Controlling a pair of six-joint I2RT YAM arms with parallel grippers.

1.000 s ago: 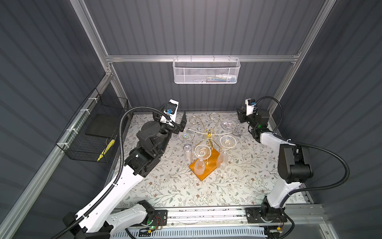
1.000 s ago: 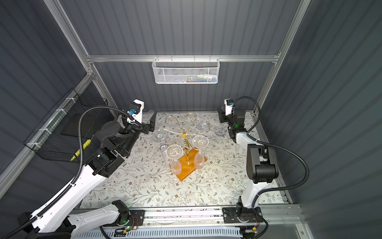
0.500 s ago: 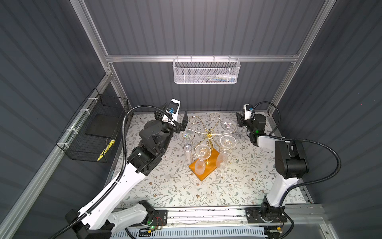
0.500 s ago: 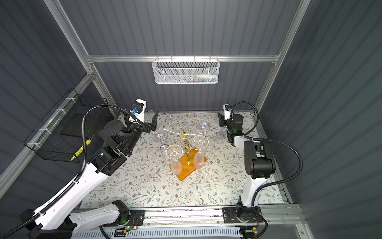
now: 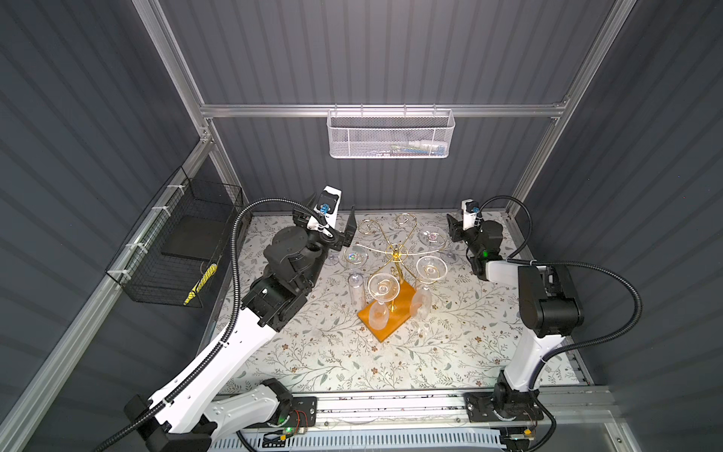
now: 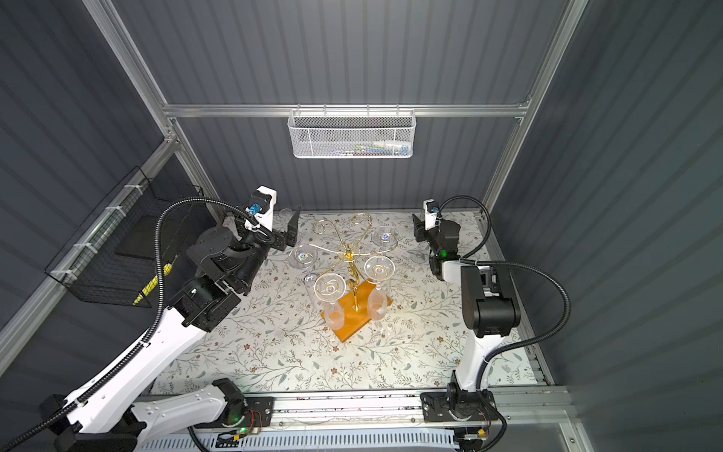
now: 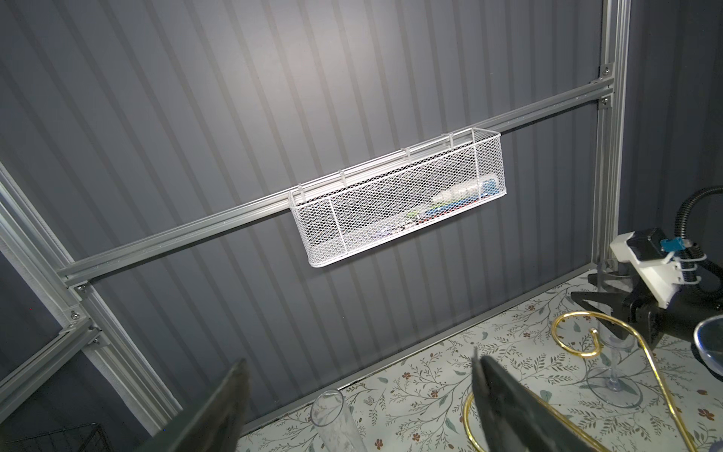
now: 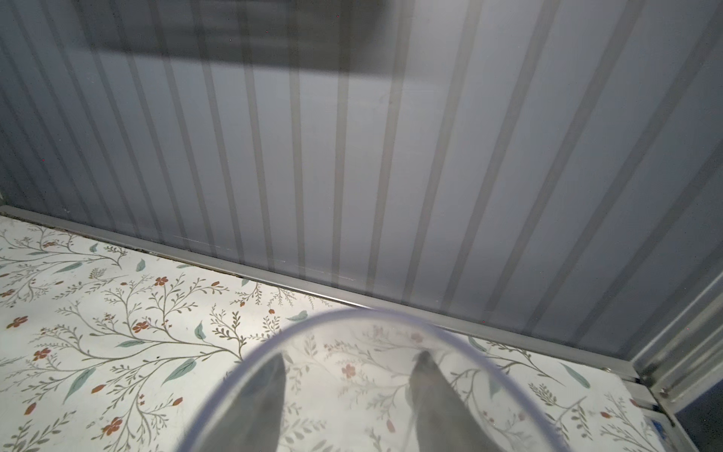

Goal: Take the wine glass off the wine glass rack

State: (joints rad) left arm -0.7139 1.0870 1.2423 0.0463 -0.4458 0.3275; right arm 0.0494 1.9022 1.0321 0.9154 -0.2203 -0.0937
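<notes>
Showing the left pincer, jaws wide apart and holding nothing, aimed at the back wall, with the nearest wine glass just beside it on the rack side, hung foot-up with its long axis vertical from the wine glass rack at mid-tabletop; judged the nearer arm for that glass. Showing also the right pincer, jaws apart astride a separate upright glass, contact not discernible.

Arms: white links, black joints & ribbed cables, white wrist cams, dark left hand.
</notes>
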